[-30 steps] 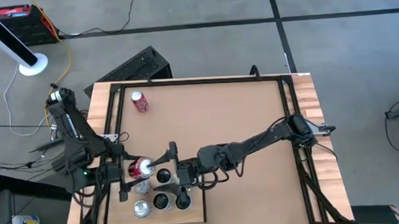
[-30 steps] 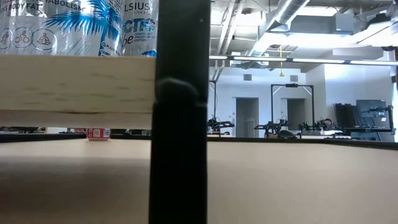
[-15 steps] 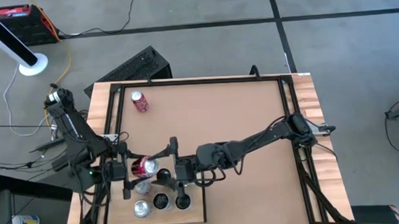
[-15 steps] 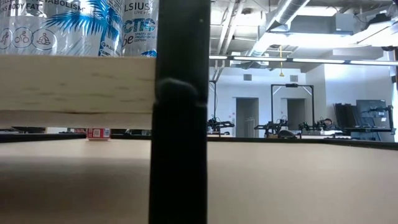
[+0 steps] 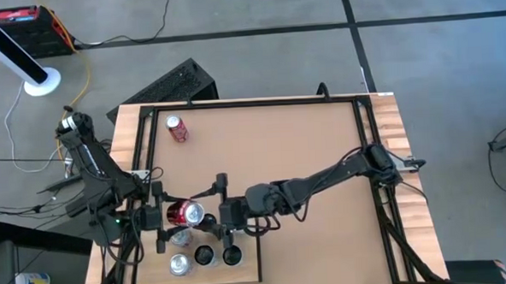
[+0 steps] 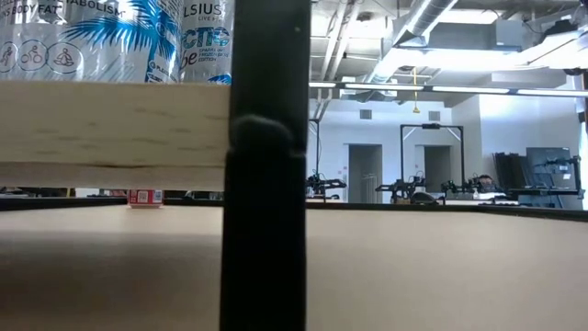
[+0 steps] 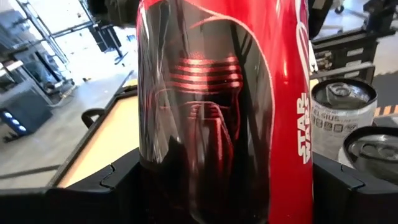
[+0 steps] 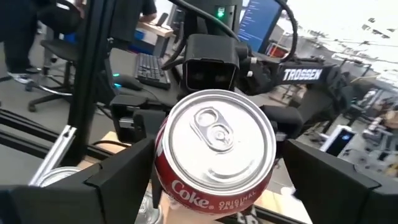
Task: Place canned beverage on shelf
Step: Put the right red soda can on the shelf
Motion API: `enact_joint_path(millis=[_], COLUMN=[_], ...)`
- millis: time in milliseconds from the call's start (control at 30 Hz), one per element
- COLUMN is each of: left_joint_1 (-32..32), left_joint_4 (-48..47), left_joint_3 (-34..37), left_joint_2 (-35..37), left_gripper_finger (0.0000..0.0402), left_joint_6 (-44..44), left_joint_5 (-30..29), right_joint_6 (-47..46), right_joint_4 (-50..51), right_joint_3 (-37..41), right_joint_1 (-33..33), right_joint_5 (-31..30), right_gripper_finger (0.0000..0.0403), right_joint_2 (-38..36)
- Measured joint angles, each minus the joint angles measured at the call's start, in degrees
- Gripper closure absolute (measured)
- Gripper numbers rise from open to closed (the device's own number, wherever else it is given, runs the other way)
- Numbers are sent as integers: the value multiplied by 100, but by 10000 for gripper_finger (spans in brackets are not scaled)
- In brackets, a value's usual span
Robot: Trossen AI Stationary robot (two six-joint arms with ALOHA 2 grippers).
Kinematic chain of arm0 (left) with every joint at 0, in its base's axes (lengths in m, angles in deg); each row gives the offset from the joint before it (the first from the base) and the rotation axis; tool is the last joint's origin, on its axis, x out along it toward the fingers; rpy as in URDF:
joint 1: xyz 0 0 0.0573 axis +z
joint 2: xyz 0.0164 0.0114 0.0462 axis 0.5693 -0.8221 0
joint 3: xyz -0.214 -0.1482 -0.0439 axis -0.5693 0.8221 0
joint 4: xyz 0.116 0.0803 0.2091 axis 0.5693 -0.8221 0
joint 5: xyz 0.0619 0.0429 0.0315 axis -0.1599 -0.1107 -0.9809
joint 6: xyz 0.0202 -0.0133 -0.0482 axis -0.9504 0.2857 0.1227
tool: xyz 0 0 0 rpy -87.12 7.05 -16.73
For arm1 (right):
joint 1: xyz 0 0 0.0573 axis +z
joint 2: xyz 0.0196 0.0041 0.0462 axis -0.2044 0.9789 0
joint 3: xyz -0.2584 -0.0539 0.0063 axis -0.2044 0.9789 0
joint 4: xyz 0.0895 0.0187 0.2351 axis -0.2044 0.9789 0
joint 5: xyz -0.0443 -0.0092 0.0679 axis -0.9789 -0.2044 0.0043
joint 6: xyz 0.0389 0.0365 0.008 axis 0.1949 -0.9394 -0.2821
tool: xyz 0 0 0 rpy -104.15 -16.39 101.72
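Observation:
A red Coke can (image 5: 186,215) is held in my left gripper (image 5: 172,216), above the left near part of the table. It also shows in the left wrist view (image 7: 224,106). My right gripper (image 5: 220,210) is open. Its fingers (image 8: 112,180) stand on either side of the can's silver top end (image 8: 217,134), and I cannot tell whether they touch it. The pale wood shelf (image 5: 241,271) lies at the near left and bears several cans (image 5: 180,263). A second red can (image 5: 177,128) stands on the tabletop at the far left. My left gripper pinches the red can's body (image 7: 155,168) between its two fingers (image 7: 121,180), one on each side, lying across the can. The fingers come from the table's left. The can is lifted clear and tilted, with its top toward the table's right.
A silver Celsius can (image 7: 342,115) and a dark can top (image 7: 373,149) stand on the shelf just beside the held can. The shelf board (image 6: 110,124) and its black post (image 6: 266,184) fill the low view's left. The brown tabletop (image 5: 305,148) stretches right of them.
My left gripper has hardly turned with the red can. The can is still tipped with its top toward the table's right, between my right gripper's fingers. It has shifted slightly toward the right.

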Motion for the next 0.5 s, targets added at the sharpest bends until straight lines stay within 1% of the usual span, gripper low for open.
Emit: enact_joint_path(millis=[67, 233, 300, 400, 500], left_joint_1=[42, 351, 525, 779, 925], left_joint_4=[0, 113, 227, 451, 690], left_joint_3=[0, 0, 0, 0, 0], left_joint_2=[-2, 2, 2, 0, 0], left_gripper_finger=[121, 121, 121, 121, 121], left_joint_6=[-161, -437, -581, -873, -1159], left_joint_5=[-15, 87, 258, 688, 979], right_joint_6=[-87, -147, -149, -162, -167], right_joint_4=[31, 100, 153, 193, 170], right_joint_3=[0, 0, 0, 0, 0], right_joint_1=[-40, -105, -130, -133, -115], right_joint_5=[118, 123, 123, 123, 136], right_gripper_finger=[23, 23, 23, 23, 23], right_joint_2=[0, 0, 0, 0, 0])
